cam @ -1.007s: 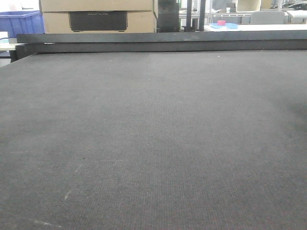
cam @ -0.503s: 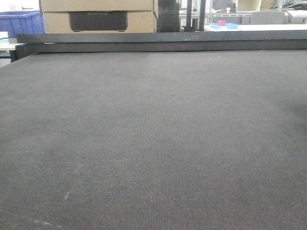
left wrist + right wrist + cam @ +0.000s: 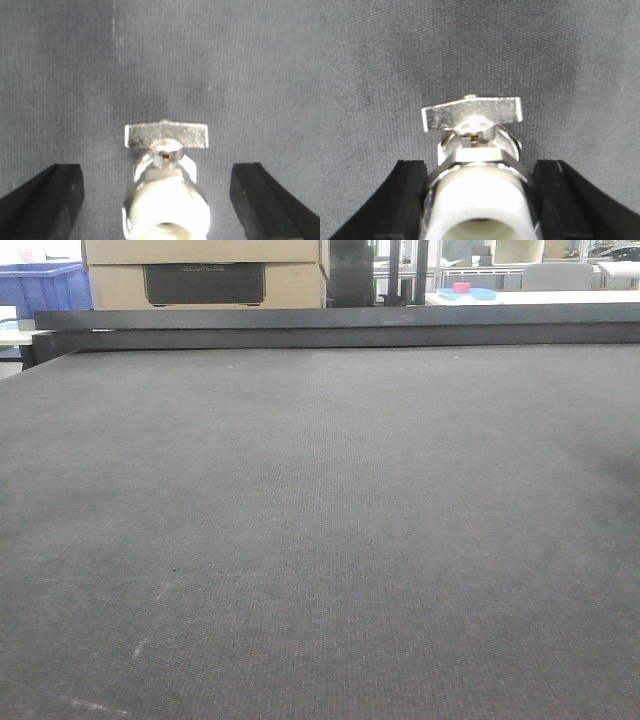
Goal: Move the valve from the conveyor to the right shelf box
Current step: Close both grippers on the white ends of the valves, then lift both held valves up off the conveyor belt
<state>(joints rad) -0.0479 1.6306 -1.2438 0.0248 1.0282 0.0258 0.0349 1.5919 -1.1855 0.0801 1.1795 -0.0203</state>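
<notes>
The conveyor (image 3: pixel 320 520) is a wide dark grey woven belt that fills the front view, where neither a valve nor a gripper shows. In the left wrist view a chrome valve (image 3: pixel 166 200) with a white end and a flat T-handle lies on the belt (image 3: pixel 160 60). My left gripper (image 3: pixel 157 172) is open, and its black fingers (image 3: pixel 50 200) stand well clear on both sides of it. In the right wrist view my right gripper (image 3: pixel 480 167) is shut on a like valve (image 3: pixel 477 200), with both pads pressed against its body above the belt (image 3: pixel 480 50). The right shelf box is out of view.
A dark rail (image 3: pixel 330 325) runs along the belt's far edge. Behind it stand stacked cardboard boxes (image 3: pixel 200 270), a blue bin (image 3: pixel 45 285) at the far left, and a white table with a blue tray (image 3: pixel 465 292) at the far right.
</notes>
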